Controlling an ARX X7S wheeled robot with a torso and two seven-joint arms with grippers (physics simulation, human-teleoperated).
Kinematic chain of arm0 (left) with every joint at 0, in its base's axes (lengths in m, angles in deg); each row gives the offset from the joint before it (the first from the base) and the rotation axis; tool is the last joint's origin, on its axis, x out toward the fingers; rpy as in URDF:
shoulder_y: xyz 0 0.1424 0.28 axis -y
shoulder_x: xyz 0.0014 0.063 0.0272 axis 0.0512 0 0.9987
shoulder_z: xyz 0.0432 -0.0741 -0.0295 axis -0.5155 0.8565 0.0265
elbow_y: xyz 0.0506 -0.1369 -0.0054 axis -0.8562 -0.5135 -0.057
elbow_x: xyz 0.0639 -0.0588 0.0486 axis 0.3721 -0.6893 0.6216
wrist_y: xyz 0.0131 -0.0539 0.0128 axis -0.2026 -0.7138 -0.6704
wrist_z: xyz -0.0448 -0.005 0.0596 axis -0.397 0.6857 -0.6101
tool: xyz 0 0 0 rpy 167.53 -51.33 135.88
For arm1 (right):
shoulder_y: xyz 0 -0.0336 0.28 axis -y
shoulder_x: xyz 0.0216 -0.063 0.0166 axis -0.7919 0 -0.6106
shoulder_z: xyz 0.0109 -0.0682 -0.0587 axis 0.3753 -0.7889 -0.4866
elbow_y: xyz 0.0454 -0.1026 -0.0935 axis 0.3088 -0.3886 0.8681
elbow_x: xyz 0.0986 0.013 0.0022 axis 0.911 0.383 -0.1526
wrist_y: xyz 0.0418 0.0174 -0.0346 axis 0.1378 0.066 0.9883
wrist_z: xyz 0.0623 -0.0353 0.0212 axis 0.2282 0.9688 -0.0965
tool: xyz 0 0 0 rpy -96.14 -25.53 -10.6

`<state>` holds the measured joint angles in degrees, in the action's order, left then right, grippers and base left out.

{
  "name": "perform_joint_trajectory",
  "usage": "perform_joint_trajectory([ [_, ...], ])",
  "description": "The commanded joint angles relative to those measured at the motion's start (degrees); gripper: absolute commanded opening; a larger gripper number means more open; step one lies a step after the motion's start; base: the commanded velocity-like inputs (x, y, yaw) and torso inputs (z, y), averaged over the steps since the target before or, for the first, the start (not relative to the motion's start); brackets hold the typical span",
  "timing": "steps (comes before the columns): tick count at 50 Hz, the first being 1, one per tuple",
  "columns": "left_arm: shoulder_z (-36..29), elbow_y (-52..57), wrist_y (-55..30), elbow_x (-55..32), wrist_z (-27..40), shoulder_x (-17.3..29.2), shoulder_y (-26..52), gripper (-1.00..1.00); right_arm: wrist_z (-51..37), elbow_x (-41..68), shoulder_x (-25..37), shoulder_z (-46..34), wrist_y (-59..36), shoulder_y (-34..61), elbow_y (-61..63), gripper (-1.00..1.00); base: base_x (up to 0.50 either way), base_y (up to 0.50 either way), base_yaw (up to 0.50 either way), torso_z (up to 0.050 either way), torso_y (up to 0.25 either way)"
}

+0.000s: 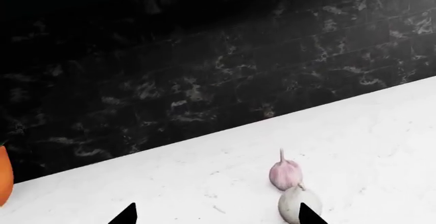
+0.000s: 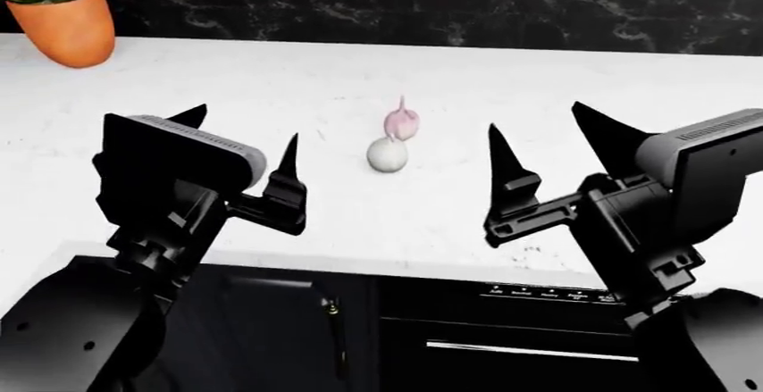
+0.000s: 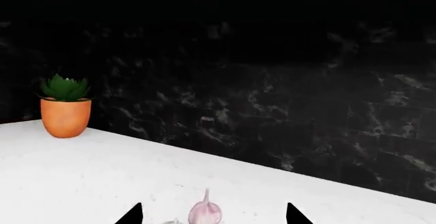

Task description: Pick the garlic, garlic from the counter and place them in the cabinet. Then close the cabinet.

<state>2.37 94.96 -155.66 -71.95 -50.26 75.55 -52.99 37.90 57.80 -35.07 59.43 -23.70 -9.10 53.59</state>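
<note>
The plain white garlic bulb (image 2: 388, 154) and the pinkish-purple striped garlic bulb (image 2: 402, 122) sat touching on the white veined stone worktop (image 2: 238, 88), midway between both arms — reachable by either. The left end effector (image 2: 238, 146) and right end effector (image 2: 551, 142) hovered wide open and empty, probably poised to pick.

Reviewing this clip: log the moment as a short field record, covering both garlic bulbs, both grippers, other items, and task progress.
pink garlic: on the counter, stem up, farther from the robot
white garlic: on the counter, right beside the pink one; contact cannot be confirmed
left gripper: jaws open, empty, hovering left of the bulbs
right gripper: jaws open, empty, hovering right of the bulbs
plant pot: orange, far left corner by the black wall
cabinet: target cabinet not identifiable
progress: nothing picked yet
</note>
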Motion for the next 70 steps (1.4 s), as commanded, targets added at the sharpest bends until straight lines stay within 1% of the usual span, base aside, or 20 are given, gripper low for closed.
perform_joint_trajectory([
  [1, 3.0, 3.2, -7.0, -3.0, -0.2, -1.4, 3.7, 1.0, -0.7, 4.5, 0.7, 3.3, -6.5, 3.1, 3.1, 1.0, 0.06, 0.0, 0.0, 0.0, 0.0],
  [10, 2.5, 3.7, -11.6, -4.9, -0.7, -1.4, 9.1, 1.0, -1.9, 10.0, 1.7, 7.0, -16.3, 10.2, 5.4, 1.0, 0.15, 0.01, 0.0, 0.0, 0.0],
  [15, 2.0, 3.0, -13.3, -5.6, -1.4, -0.5, 11.7, 1.0, -1.8, 12.5, 2.3, 8.7, -19.8, 13.2, 5.9, 1.0, 0.23, 0.02, 0.0, 0.0, 0.0],
  [20, 2.4, 2.8, -14.6, -6.2, -1.7, 0.0, 13.0, 1.0, -1.7, 12.9, 2.7, 8.5, -19.5, 13.2, 5.5, 1.0, 0.24, 0.02, 0.0, 0.0, 0.0],
  [30, 3.1, 3.2, -13.7, -6.7, -2.0, 0.7, 11.5, 1.0, -2.2, 12.3, 3.8, 7.5, -18.1, 12.9, 5.1, 1.0, 0.23, 0.13, 0.0, 0.0, 0.0],
  [36, 2.8, 3.7, -14.9, -7.2, -1.6, 0.7, 12.6, 1.0, -2.7, 11.6, 4.3, 7.3, -17.1, 13.1, 4.1, 1.0, 0.3, 0.08, 0.0, 0.0, 0.0],
  [43, 1.5, 3.5, -15.8, -7.5, -1.4, 1.1, 14.3, 1.0, -3.2, 13.4, 4.5, 9.1, -19.9, 14.7, 3.3, 1.0, 0.24, 0.03, 0.0, 0.0, 0.0],
  [54, 1.2, 3.5, -18.7, -8.9, -1.5, 1.7, 17.6, 1.0, -4.0, 14.8, 6.1, 8.7, -22.7, 17.3, 2.8, 1.0, 0.21, 0.12, 0.0, 0.0, 0.0],
  [60, 0.6, 3.9, -20.0, -9.7, -1.1, 1.5, 18.8, 1.0, -5.7, 16.0, 5.2, 10.8, -25.6, 19.1, 1.8, 1.0, 0.08, 0.03, -0.02, 0.0, 0.003],
  [70, -0.7, 2.6, -20.7, -11.0, -1.2, 2.4, 20.1, 1.0, -6.1, 18.9, 5.6, 10.0, -27.7, 19.5, 0.8, 1.0, 0.0, 0.0, -0.42, 0.0, 0.0],
])
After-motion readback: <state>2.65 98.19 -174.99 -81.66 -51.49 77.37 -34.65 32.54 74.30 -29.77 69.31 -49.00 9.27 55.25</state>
